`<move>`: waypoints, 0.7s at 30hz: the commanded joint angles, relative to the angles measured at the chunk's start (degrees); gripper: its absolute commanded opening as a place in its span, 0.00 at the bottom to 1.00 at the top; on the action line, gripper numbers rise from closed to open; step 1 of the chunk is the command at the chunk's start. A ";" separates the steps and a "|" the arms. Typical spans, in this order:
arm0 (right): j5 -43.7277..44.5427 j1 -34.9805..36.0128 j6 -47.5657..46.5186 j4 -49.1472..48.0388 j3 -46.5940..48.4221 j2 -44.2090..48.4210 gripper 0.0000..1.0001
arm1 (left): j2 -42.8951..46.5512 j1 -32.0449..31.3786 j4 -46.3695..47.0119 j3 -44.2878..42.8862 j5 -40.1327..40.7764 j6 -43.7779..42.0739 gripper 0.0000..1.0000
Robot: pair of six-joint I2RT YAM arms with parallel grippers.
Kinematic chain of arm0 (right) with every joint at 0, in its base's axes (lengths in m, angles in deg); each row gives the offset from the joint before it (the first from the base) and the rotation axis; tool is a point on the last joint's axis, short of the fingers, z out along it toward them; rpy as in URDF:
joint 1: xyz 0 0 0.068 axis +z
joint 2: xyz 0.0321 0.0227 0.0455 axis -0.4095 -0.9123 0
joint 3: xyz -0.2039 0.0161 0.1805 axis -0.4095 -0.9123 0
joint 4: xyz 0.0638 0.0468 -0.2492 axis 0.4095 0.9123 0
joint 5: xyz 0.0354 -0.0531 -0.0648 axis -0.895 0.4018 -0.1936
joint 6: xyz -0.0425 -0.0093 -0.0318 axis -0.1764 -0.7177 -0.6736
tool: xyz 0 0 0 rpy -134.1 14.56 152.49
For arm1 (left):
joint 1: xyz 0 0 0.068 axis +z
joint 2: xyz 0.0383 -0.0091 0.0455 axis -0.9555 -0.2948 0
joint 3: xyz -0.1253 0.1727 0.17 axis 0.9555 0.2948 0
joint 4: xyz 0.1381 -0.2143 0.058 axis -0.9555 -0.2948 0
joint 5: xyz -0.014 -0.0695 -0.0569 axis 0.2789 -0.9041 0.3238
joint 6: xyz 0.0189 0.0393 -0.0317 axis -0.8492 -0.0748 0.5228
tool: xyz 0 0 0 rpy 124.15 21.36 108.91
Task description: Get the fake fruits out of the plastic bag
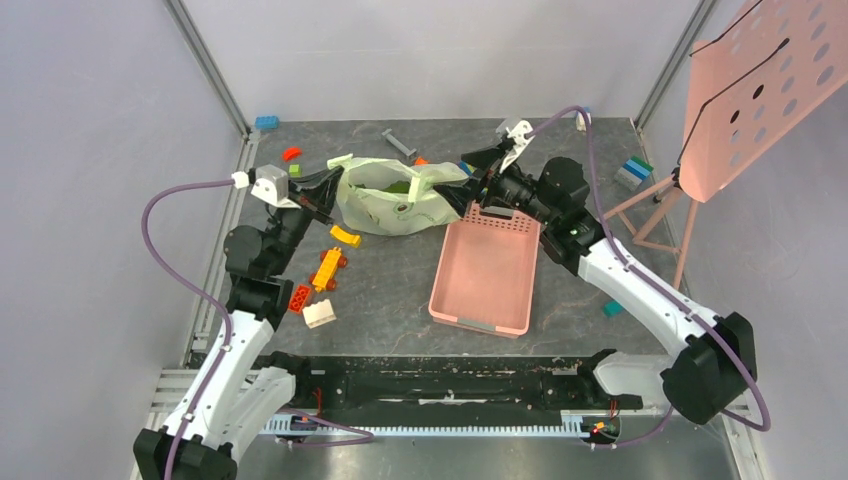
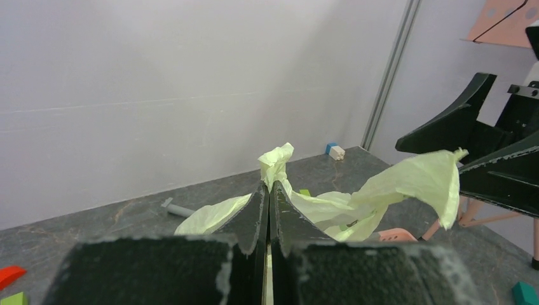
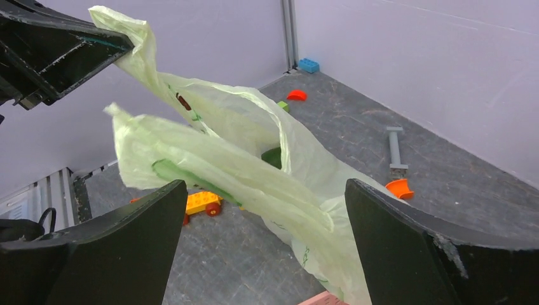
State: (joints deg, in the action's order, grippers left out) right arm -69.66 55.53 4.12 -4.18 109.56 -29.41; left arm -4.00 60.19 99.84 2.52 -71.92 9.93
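Note:
The pale green plastic bag [image 1: 385,205] hangs in the air above the table's back middle, its mouth facing up. My left gripper [image 1: 330,190] is shut on the bag's left handle [image 2: 274,166], which sticks up out of its closed tips [image 2: 269,185]. My right gripper [image 1: 468,180] stands open at the bag's right handle. That handle [image 3: 210,159] rests against one of the wide-apart fingers [image 3: 265,184]. One dark green fake fruit [image 3: 272,157] shows through the bag's mouth; the other fake fruits are hidden.
A pink basket [image 1: 485,270] lies right of the bag, under my right arm. Toy blocks lie scattered on the left: a yellow car [image 1: 327,268], a red block [image 1: 299,297], a white block [image 1: 320,313]. A grey bolt [image 1: 398,143] lies behind the bag. A pink perforated panel [image 1: 760,90] stands at the far right.

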 commanded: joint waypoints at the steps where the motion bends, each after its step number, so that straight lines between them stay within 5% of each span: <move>1: 1.78 -0.45 -1.29 4.93 1.73 1.45 0.98 | 0.51 0.19 -1.34 -1.13 0.70 1.38 0.03; 11: 7.93 -3.22 -2.37 12.54 5.29 1.41 0.98 | -0.79 0.19 -2.80 -1.94 0.28 2.16 0.03; 16: 22.51 -3.18 9.19 16.62 4.32 3.28 0.98 | -1.75 0.19 -3.34 -2.47 0.32 2.73 0.02; 21: 23.21 -3.40 8.68 19.15 6.59 1.95 0.98 | -2.33 0.17 -3.35 -2.88 0.17 3.08 0.02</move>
State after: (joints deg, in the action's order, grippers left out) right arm -51.37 52.32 10.39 12.49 112.99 -27.90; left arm -6.10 60.19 96.27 2.41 -71.75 10.74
